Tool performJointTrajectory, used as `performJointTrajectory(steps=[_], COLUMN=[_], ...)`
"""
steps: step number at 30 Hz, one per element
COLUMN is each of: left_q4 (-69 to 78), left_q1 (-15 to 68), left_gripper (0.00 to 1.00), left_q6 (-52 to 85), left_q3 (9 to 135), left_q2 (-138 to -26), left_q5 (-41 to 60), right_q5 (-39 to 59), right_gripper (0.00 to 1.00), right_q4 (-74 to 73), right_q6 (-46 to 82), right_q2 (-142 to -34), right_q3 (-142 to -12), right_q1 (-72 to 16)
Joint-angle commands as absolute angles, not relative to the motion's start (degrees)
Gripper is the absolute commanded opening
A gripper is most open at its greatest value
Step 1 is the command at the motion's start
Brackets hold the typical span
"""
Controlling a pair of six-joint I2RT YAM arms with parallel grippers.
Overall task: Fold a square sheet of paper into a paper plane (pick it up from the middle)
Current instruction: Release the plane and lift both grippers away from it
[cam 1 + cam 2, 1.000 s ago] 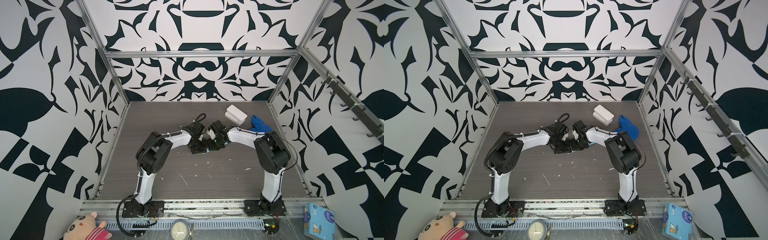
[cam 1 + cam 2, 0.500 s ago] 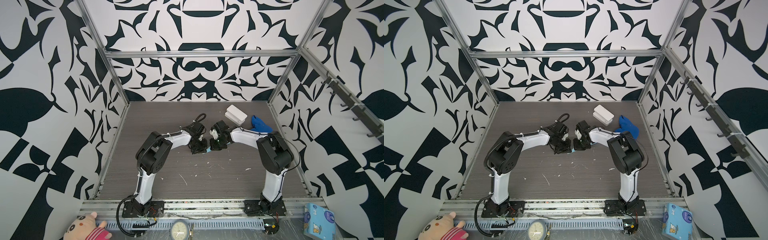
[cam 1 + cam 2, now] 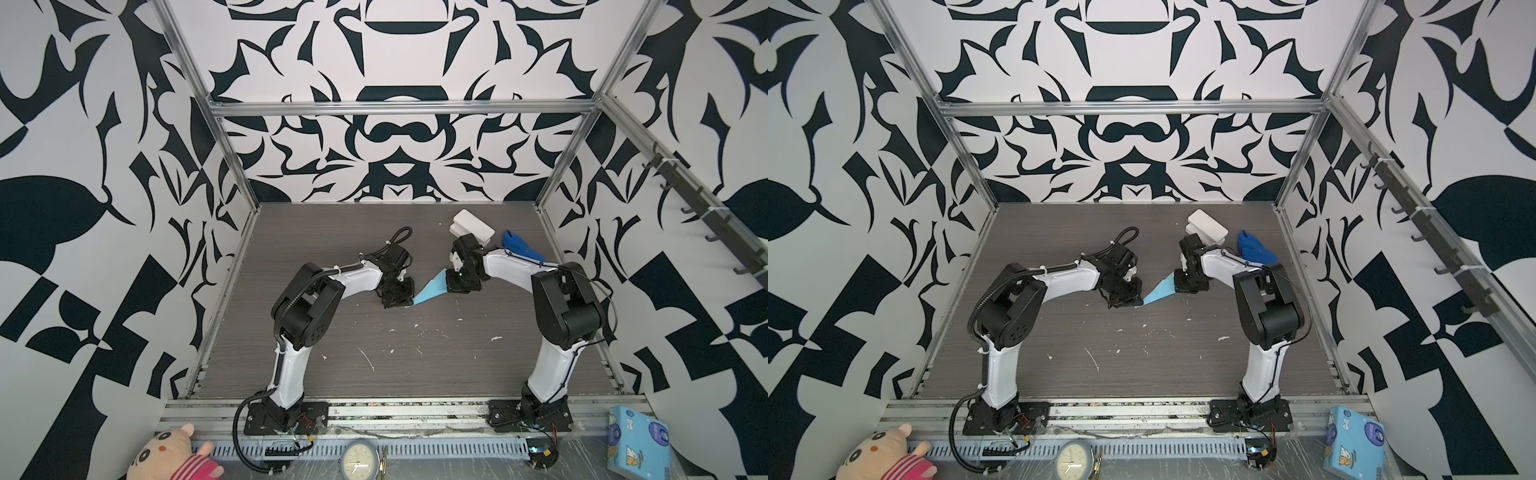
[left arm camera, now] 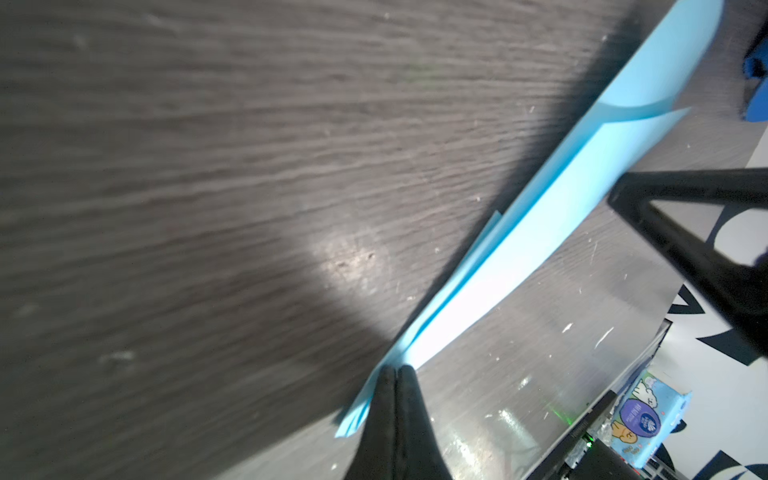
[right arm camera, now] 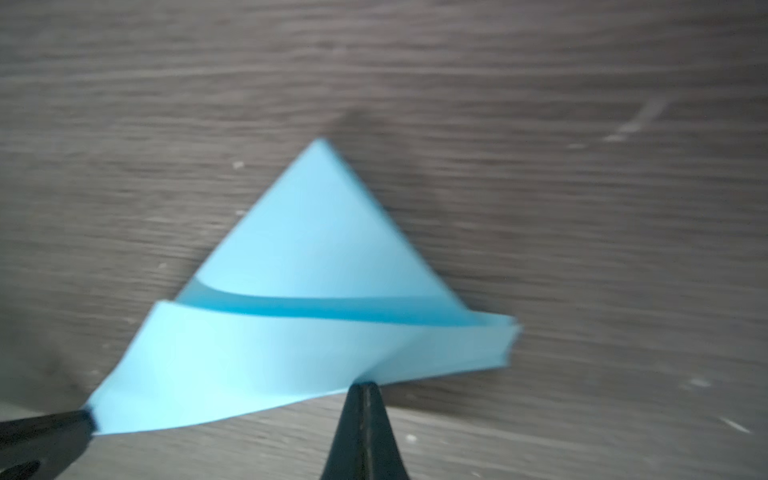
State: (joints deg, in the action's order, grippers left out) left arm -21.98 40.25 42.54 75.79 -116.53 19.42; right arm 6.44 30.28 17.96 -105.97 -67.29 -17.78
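Observation:
The square sheet of paper is folded into a slim, pointed light-blue paper plane (image 3: 432, 291) (image 3: 1160, 291), and it hangs stretched between my two grippers just above the dark table. My left gripper (image 3: 409, 302) (image 3: 1139, 302) (image 4: 397, 370) is shut on its narrow tip. My right gripper (image 3: 451, 286) (image 3: 1177, 286) (image 5: 365, 386) is shut on the lower edge near the wide end. In the right wrist view the paper plane (image 5: 311, 249) shows a triangular flap standing above a folded band. The left wrist view shows the paper plane (image 4: 540, 216) running away as a long creased strip.
A white box (image 3: 473, 226) and a royal-blue cloth lump (image 3: 521, 247) lie at the back right behind the right arm. White scraps (image 3: 368, 359) dot the table's front half. Beyond the front rail are a plush toy (image 3: 170, 455), a clock (image 3: 359, 457) and a printed blue box (image 3: 638, 442).
The two grippers were close together with almost no paper showing. They have drawn apart, the right one going right and back, and the blue paper now spans the gap.

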Motion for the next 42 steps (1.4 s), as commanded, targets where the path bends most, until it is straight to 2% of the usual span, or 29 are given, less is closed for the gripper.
performJointTrajectory(steps=[1, 7, 10, 12, 17, 20, 22, 23, 24, 29, 35, 42], left_q4=[-25.7, -25.4, -24.5, -22.6, -13.7, -9.4, -9.5, -9.7, -9.8, -9.3, -7.2, -6.5], left_q1=[40.3, 40.3, 40.2, 40.0, 37.1, 34.0, 32.1, 31.2, 30.4, 27.1, 25.0, 24.4], left_gripper=[0.00, 0.00, 0.07, 0.17, 0.52, 0.68, 0.83, 0.95, 1.00, 1.00, 1.00, 0.99], left_q6=[41.2, 39.7, 39.0, 38.3, 38.3, 37.6, 35.8, 34.8, 33.9, 31.4, 34.8, 33.9], left_q3=[76.0, 79.3, 82.3, 83.5, 78.7, 73.7, 71.9, 71.3, 70.8, 69.1, 68.7, 69.4], left_q2=[-117.4, -116.9, -115.0, -112.8, -104.5, -99.6, -97.3, -96.3, -95.7, -93.5, -93.4, -95.5], left_q5=[17.6, 19.0, 19.7, 20.1, 18.1, 14.4, 11.6, 10.5, 9.8, 8.0, 9.6, 15.9], right_q5=[3.0, 3.4, 7.8, 9.4, 10.1, 11.2, 12.3, 12.8, 13.0, 14.1, 15.6, 21.2], right_gripper=[0.00, 0.00, 0.00, 0.00, 0.32, 0.51, 0.62, 0.66, 0.67, 0.68, 0.65, 0.57], right_q4=[31.8, 29.8, 26.3, 23.6, 15.8, 11.3, 8.2, 6.1, 4.4, -2.5, -9.7, -22.8], right_q6=[17.6, 20.0, 22.2, 23.9, 28.6, 31.2, 33.4, 34.6, 35.6, 41.1, 44.3, 47.3], right_q2=[-101.6, -97.1, -92.2, -88.2, -78.4, -75.3, -74.6, -74.4, -74.4, -76.9, -83.4, -91.0], right_q3=[-66.5, -65.3, -62.2, -59.2, -50.8, -46.8, -44.6, -43.3, -42.3, -39.1, -38.5, -37.5], right_q1=[-16.5, -15.6, -15.6, -15.6, -15.6, -15.6, -15.6, -15.5, -15.6, -15.6, -15.3, -13.1])
